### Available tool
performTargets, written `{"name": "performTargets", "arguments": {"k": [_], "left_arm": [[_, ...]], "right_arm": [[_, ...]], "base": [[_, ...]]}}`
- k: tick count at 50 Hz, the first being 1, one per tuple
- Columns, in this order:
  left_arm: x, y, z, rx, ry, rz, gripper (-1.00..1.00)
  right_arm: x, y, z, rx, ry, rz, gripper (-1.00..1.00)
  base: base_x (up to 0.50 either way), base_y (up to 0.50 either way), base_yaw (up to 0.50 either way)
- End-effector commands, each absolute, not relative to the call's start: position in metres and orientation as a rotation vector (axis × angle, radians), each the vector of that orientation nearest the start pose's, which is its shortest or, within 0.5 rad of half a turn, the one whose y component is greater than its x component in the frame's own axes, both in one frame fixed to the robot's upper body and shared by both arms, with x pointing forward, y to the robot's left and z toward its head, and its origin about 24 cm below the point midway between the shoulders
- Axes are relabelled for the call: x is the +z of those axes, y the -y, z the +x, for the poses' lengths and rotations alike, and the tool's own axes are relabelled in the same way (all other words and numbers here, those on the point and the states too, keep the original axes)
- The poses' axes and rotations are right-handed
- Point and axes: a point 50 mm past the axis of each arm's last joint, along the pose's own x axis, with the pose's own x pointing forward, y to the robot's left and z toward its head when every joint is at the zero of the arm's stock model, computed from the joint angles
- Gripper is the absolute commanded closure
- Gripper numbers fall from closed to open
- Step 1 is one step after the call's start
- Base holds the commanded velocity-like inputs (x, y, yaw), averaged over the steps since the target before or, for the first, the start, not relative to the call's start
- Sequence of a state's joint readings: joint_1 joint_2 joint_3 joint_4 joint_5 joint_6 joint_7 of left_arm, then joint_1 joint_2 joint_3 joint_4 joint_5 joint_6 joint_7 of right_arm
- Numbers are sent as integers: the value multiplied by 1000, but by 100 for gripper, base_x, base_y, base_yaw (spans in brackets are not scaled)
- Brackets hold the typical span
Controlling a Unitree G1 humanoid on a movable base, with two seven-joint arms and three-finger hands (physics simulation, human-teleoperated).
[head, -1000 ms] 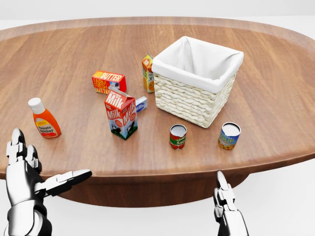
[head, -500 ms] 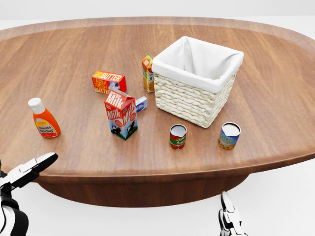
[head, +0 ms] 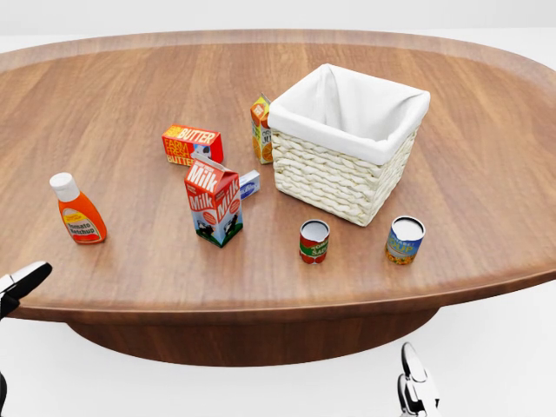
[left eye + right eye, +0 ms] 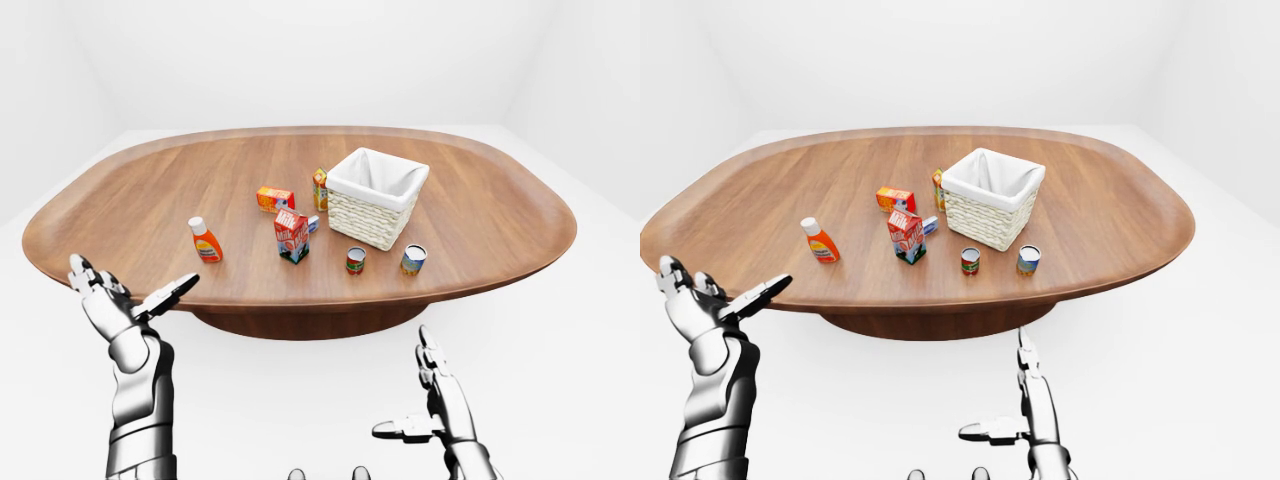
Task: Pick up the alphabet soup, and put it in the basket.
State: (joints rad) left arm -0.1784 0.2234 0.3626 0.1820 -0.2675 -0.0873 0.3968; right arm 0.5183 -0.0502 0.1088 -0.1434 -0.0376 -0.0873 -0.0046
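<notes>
left hand [image 4: 112,305]: raised off the tabletop's near-left edge, fingers spread, holding nothing; looks like a ready pose, not a reach.
tabletop [image 3: 122,104]: brown wooden oval, all items clustered mid-surface.
ketchup [image 3: 77,209]: orange squeeze bottle with white cap, upright, furthest left in head view, well apart from the rest.
butter [image 3: 192,145]: red-orange butter box lying flat, above the milk.
milk [image 3: 214,201]: red-and-white milk carton, upright; a small blue-white box [image 3: 250,183] sits just beside it on the right.
juice [image 3: 261,129]: orange carton standing against the basket's left wall.
basket [image 3: 337,176]: pale woven square basket with white cloth liner, open top, nothing visible inside; drop target.
alphabet soup [image 3: 314,241]: judging by the label, the blue-and-yellow can with white lid, upright, near the basket's lower wall, not touching.
second can [image 3: 405,240]: red can with white lid, upright, left of the soup, apart from it.
right hand [image 4: 432,400]: low, below the tabletop edge, fingers extended, empty; closer arm to the soup, so likely the one to use.
status: nothing grasped, soup not yet picked up.
</notes>
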Motion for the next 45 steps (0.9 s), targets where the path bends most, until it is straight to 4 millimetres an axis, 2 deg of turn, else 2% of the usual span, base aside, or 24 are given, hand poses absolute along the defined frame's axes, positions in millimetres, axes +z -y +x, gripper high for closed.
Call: {"name": "performTargets", "arguments": {"k": [1,6,7,12,20,25,26,30,35,38,45], "left_arm": [[74,-308,262,791,131,-134,-100],[64,-308,268,787,80,-135,-100],[60,-309,270,786,57,-137,-100],[52,-308,274,776,13,-136,-100],[60,-308,269,784,60,-133,-100],[62,-316,267,809,63,-144,-100],[59,-323,265,830,49,-166,-100],[61,-332,263,855,52,-170,-100],[62,-352,254,906,48,-191,-100],[67,-357,251,920,69,-204,-100],[95,-368,241,939,200,-234,-100]], "right_arm": [[-11,158,134,-26,-266,-73,-100],[-9,161,133,-53,-262,-113,-100],[-3,161,132,-71,-240,-150,-100],[20,161,131,-83,-154,-125,-100],[53,159,129,-79,-29,-122,-100],[67,158,128,-62,23,-78,-100],[72,158,128,-64,45,-93,-100],[74,157,130,-57,58,-92,-100],[84,157,131,-53,104,-101,-100],[89,158,131,-55,127,-100,-100],[99,157,131,-60,170,-101,-100]], "base": [[0,0,0],[0,0,0],[0,0,0],[0,0,0],[0,0,0],[0,0,0],[0,0,0],[0,0,0],[0,0,0],[0,0,0],[0,0,0]]}}
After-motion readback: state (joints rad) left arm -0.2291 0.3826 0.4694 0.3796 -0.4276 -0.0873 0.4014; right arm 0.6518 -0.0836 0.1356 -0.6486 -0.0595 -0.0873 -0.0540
